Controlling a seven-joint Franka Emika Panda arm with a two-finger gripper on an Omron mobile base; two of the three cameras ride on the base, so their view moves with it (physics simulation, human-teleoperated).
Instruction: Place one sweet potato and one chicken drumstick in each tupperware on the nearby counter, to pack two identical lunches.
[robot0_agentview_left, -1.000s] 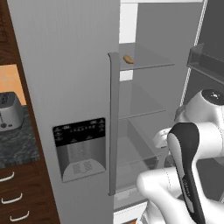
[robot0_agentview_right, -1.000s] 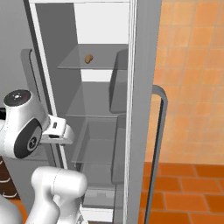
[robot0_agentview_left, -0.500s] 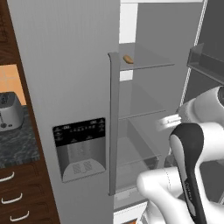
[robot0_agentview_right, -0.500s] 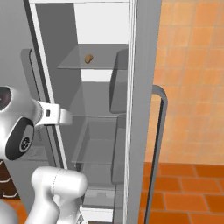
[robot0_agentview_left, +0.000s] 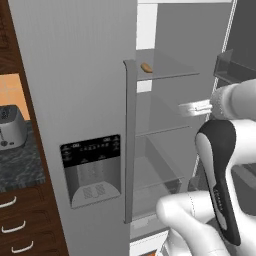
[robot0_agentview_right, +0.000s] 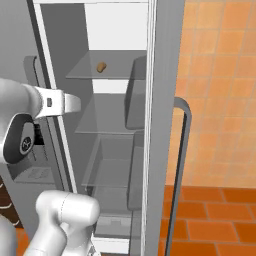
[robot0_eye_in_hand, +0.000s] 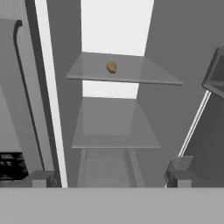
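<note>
Hand view looks into the open fridge (robot0_eye_in_hand: 113, 26), with the two finger tips of the jaws (robot0_eye_in_hand: 111, 178) standing wide apart at the bottom and nothing between them. One sweet potato (robot0_eye_in_hand: 112, 66) lies ahead of and above the jaws, alone near the middle of the upper glass shelf (robot0_eye_in_hand: 148, 74), well apart from them. From the right base view the same sweet potato (robot0_agentview_right: 101, 66) sits higher and deeper than the hand, which points in at about the level of the shelf below.

The step in hand looks like the reach for that piece. To do it well, I would raise the hand until the jaws clear the shelf's front edge, keep them wide, and centre the tan lump between the tips. Being smooth and rounded, it may roll if nudged, so close across its narrow middle, low against the glass.
</note>
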